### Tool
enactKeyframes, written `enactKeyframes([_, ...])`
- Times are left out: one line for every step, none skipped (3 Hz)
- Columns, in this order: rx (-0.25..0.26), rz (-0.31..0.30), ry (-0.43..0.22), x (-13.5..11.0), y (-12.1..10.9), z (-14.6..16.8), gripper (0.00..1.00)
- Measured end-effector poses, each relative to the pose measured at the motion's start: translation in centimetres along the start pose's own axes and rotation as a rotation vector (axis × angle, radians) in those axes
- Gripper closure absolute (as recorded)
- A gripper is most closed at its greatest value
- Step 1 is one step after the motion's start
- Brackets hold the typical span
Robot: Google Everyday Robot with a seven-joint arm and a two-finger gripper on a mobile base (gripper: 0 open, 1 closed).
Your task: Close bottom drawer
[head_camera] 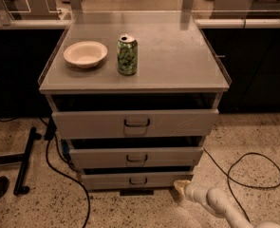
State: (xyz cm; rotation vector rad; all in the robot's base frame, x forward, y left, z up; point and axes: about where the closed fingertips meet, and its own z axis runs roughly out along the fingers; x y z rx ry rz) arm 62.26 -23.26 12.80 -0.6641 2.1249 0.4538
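Note:
The bottom drawer point(137, 180) is the slimmest grey front of three in a grey cabinet, with a small dark loop handle at its centre. It stands pulled out a little, with a dark gap above it. My gripper point(180, 188) is at the end of a white arm coming in from the lower right. It sits low by the floor, just at the right end of the bottom drawer's front.
The top drawer point(135, 123) and middle drawer point(136, 157) also stand partly open. A white bowl point(85, 53) and a green can point(127, 55) sit on the cabinet top. Black cables point(246, 172) lie on the speckled floor on both sides, and a black stand point(24, 161) lies left.

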Motion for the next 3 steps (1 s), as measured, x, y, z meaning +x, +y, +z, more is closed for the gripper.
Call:
enactKeyframes([-0.009,0.005,0.022,0.54,0.08,-0.43,1.00])
enactKeyframes([-0.019,0.006,0.044,1.09,0.13,-0.96,1.00])
enactKeyframes([-0.021,0.002,0.060,1.44,0.27,-1.27,1.00])
